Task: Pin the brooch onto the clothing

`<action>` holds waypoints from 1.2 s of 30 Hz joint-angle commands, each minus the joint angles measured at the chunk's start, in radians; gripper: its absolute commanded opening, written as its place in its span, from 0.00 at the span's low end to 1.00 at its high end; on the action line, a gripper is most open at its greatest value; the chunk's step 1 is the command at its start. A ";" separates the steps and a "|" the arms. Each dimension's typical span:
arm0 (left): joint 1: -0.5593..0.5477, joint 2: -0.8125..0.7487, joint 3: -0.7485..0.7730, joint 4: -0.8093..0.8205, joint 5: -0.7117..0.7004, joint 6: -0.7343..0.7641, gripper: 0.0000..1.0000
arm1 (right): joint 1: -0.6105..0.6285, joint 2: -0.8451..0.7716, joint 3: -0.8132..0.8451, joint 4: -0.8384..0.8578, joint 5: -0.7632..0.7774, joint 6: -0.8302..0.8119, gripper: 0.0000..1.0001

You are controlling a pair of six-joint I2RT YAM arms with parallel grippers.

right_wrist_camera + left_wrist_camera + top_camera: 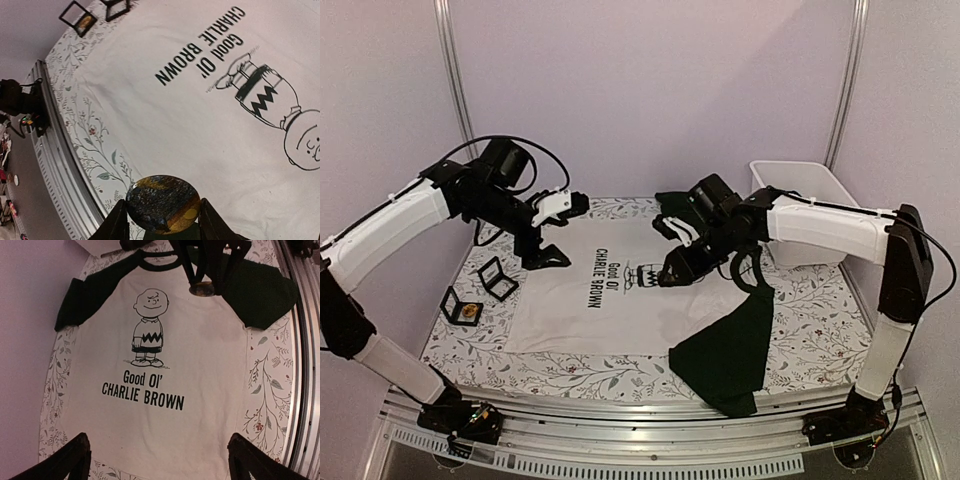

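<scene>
The clothing [610,300], a white T-shirt with dark sleeves and a Charlie Brown print, lies flat on the table. It fills the left wrist view [200,370] and the right wrist view [200,125]. My right gripper [161,204] is shut on the brooch [162,203], a round dark blue and gold disc held by its edges. The brooch [201,288] is held well above the upper chest, beside the cartoon head; it does not touch the cloth. My left gripper [157,440] hangs open above the shirt's hem, nothing between its fingers. From above, it [552,232] hovers at the shirt's left side.
Two small open black boxes [498,277] [462,305] lie left of the shirt on the floral tablecloth [820,330]. A white bin [800,205] stands at the back right. One dark sleeve [730,350] spreads toward the front metal rail [650,440].
</scene>
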State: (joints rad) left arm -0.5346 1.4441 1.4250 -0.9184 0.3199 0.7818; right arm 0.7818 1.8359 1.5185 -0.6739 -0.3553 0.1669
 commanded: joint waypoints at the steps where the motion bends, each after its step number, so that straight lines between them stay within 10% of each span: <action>1: -0.014 -0.095 0.177 -0.210 0.065 0.121 0.96 | 0.017 -0.095 0.131 0.001 -0.347 -0.214 0.25; 10: -0.114 -0.454 0.102 -0.204 -0.041 0.391 0.97 | 0.112 -0.152 0.180 -0.030 -0.637 -0.461 0.25; 16: -0.380 -0.439 -0.028 0.071 -0.025 0.401 0.47 | 0.123 -0.188 0.170 -0.083 -0.681 -0.592 0.25; 20: -0.448 -0.300 0.020 0.109 0.019 0.399 0.64 | 0.123 -0.164 0.197 -0.156 -0.642 -0.670 0.25; 36: -0.465 -0.087 -0.003 0.314 0.179 0.374 0.68 | 0.061 -0.097 0.210 -0.298 -0.599 -0.820 0.23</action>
State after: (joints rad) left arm -0.9844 1.3312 1.4315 -0.6521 0.4973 1.1812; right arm 0.8669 1.7218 1.7119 -0.9192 -0.9516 -0.5957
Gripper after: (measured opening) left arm 0.692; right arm 0.417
